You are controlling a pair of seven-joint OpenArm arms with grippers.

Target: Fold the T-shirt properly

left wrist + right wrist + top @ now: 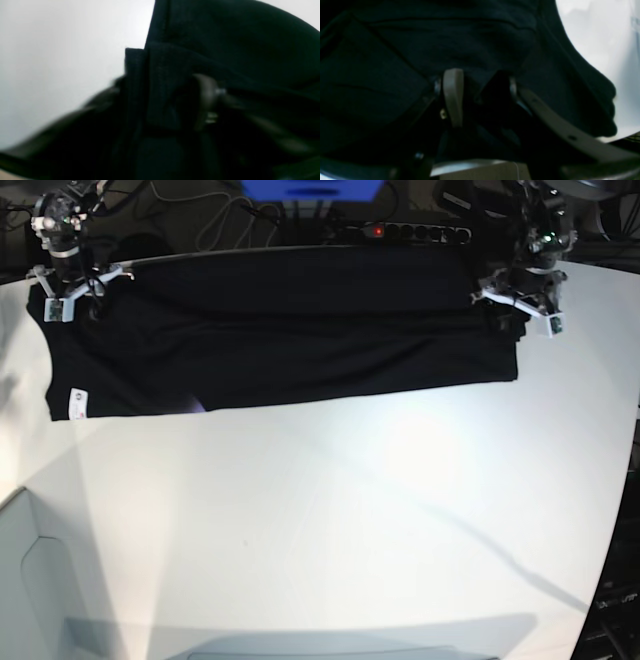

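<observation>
This looks like a robotics lab or test room rather than a home. A wide, bare white bench [330,510] fills most of the base view, lit brightly from above. Along its far edge runs a black power strip [400,230] with a glowing red switch, and loose cables [215,220] tangle on the dark floor behind it. A blue box-like object [312,188] sits at the top edge; what it is cannot be told. Two robot arms with white 3D-printed-looking brackets stand at the far corners, one at the left [62,240] and one at the right [535,250].
</observation>
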